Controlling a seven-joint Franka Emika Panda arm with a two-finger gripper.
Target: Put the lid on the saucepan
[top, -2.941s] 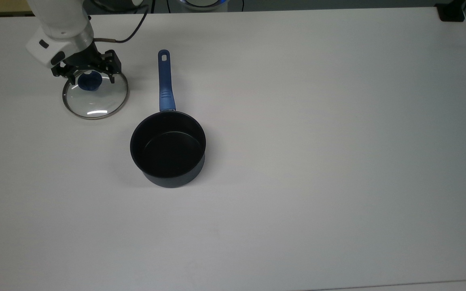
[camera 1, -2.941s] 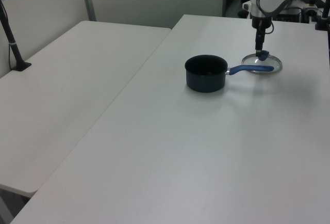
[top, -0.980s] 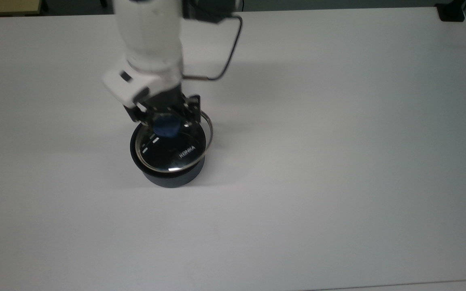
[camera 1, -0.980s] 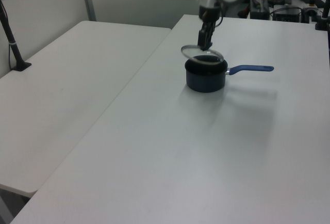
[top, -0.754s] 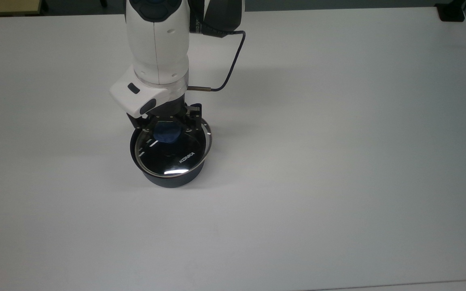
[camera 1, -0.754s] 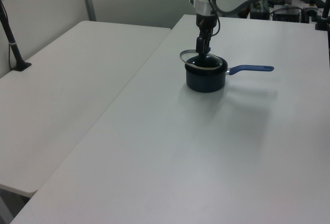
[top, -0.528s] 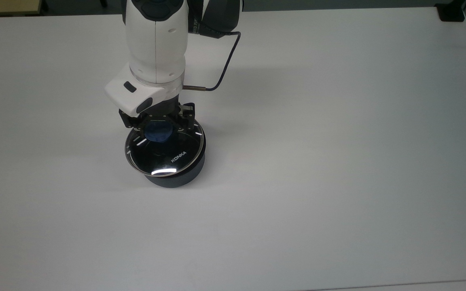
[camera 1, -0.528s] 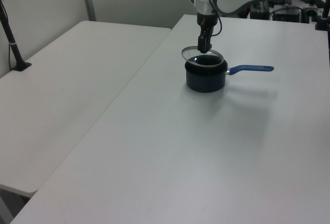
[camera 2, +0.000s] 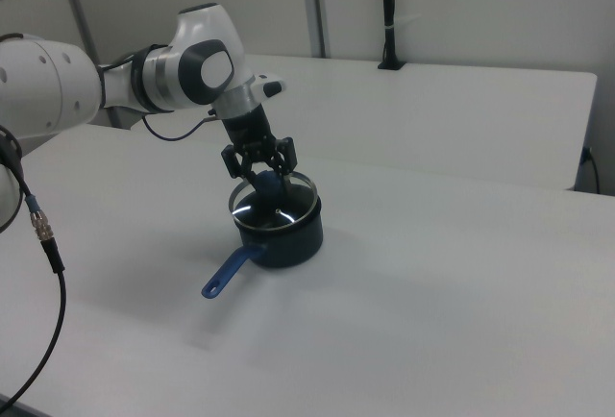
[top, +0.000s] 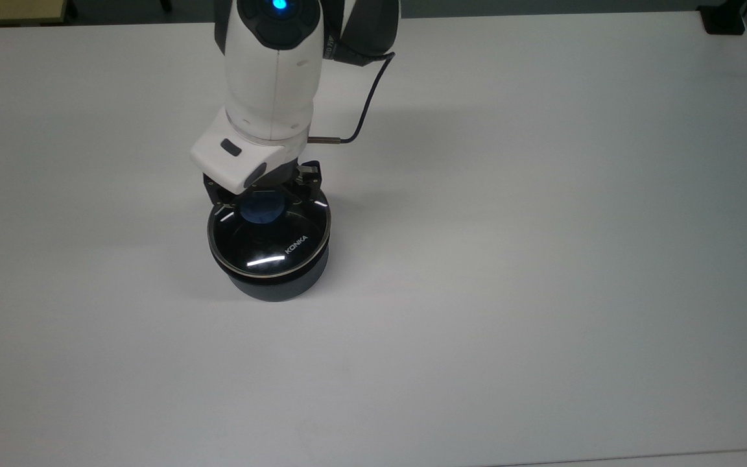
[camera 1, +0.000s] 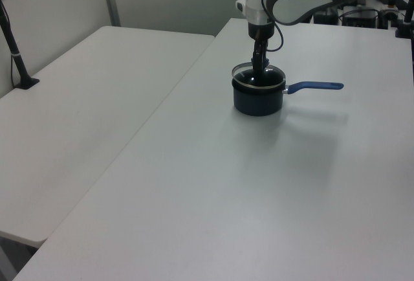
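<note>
Top view: saucepan [top: 276, 285] stands on the white surface [top: 542, 259], left of centre. Lid [top: 283, 250] sits over the pan's mouth, glass showing "KONKA" lettering toward 4 o'clock of the knob and a bright glare streak near 6 o'clock. Whether the rim is fully seated all round: cannot tell.

Gripper [top: 262, 206] is closed on the blue knob [top: 260, 211], fingers either side, near the lid's centre as the top view shows it. White arm [top: 273, 78] reaches in from the top edge.

Right view: blue handle [camera 2: 226, 275] points toward 7 o'clock from the pan; gripper [camera 2: 261, 179] above the lid [camera 2: 274, 208].

Left view: handle [camera 1: 317, 87] points to 3 o'clock.
</note>
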